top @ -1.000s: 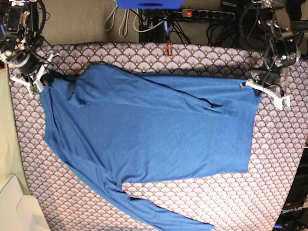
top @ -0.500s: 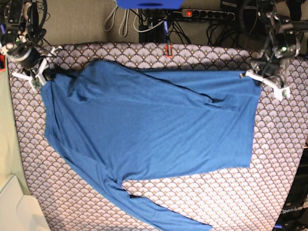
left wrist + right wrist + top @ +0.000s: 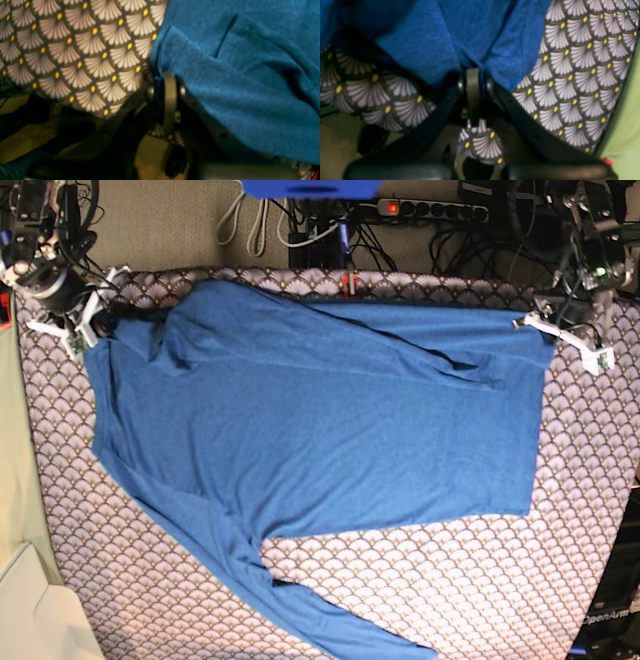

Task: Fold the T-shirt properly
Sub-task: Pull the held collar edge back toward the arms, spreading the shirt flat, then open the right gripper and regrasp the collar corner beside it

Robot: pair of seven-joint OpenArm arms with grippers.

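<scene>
The blue T-shirt [image 3: 310, 430] lies spread across the patterned table, one long sleeve trailing to the front edge. My left gripper [image 3: 545, 330] is at the shirt's far right corner, shut on the fabric. In the left wrist view the closed jaws pinch the shirt edge [image 3: 175, 60] at my left gripper [image 3: 166, 82]. My right gripper [image 3: 100, 328] is at the far left corner, shut on the shirt. In the right wrist view the shirt [image 3: 440, 37] bunches into the closed jaws of my right gripper [image 3: 475, 75].
The table has a fan-patterned cloth [image 3: 560, 560]. Behind it are a power strip [image 3: 430, 210] and cables [image 3: 250, 220]. A green surface [image 3: 15, 470] and a beige box [image 3: 35, 610] lie at the left.
Both grippers have moved toward the far edge of the table, pulling the shirt's far edge with them. The shirt is stretched wider and has slid back.
</scene>
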